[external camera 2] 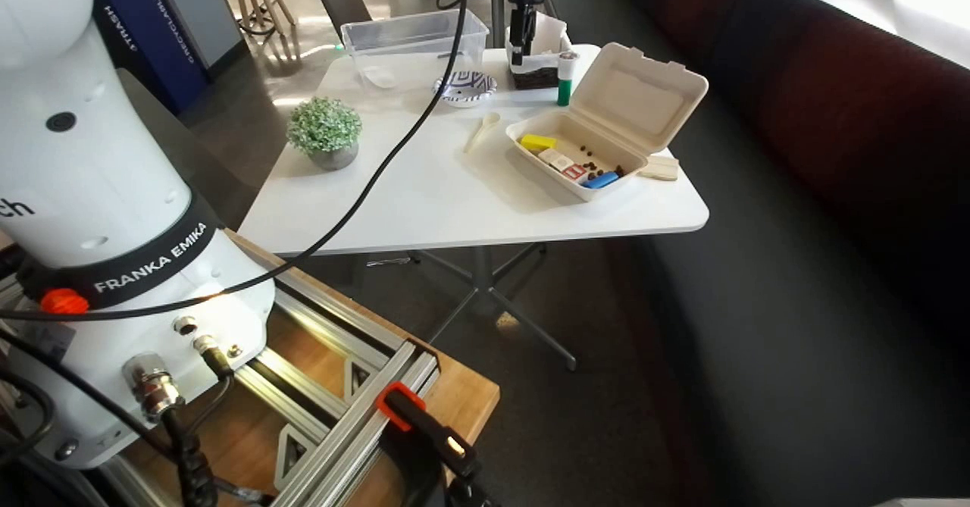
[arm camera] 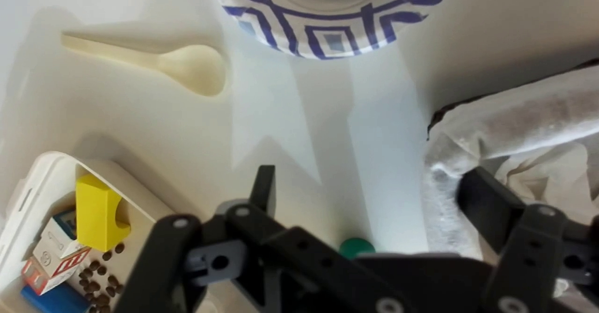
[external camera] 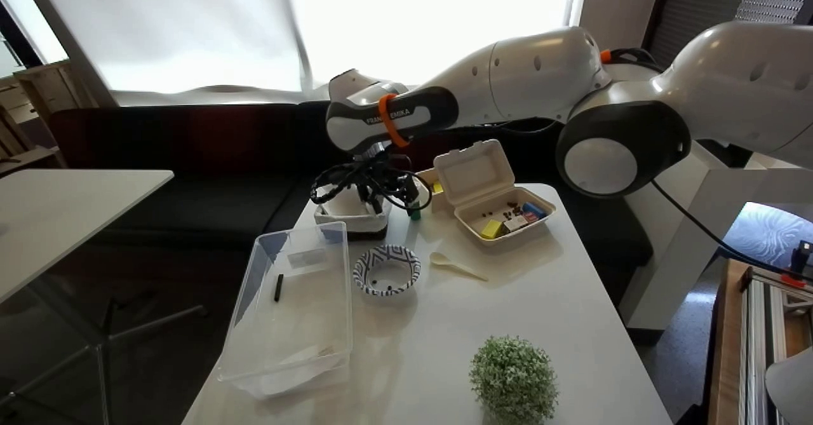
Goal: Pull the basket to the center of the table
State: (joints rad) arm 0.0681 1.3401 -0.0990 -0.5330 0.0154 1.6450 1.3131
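The basket (external camera: pixel 359 223) sits, in an exterior view, by the far left corner of the surface (external camera: pixel 432 342), with the patterned bowl (external camera: pixel 385 253) on the side towards the centre; we judge the pull not yet made.

In an exterior view, a green-and-white container (external camera 2: pixel 566 81) stands upright just beside the basket's dark, woven-looking base; we take the whole to be light, stiff and easy to slide.

In the wrist view, the tool (arm camera: pixel 372 182) is spread wide, gripping nothing we can see: one finger over the basket's lined side, the other outside; whether a tip reaches down inside, we cannot tell. The pale liner (arm camera: pixel 524 121) looks soft and apt to slip, so we would pinch cloth and wall together at the rim.
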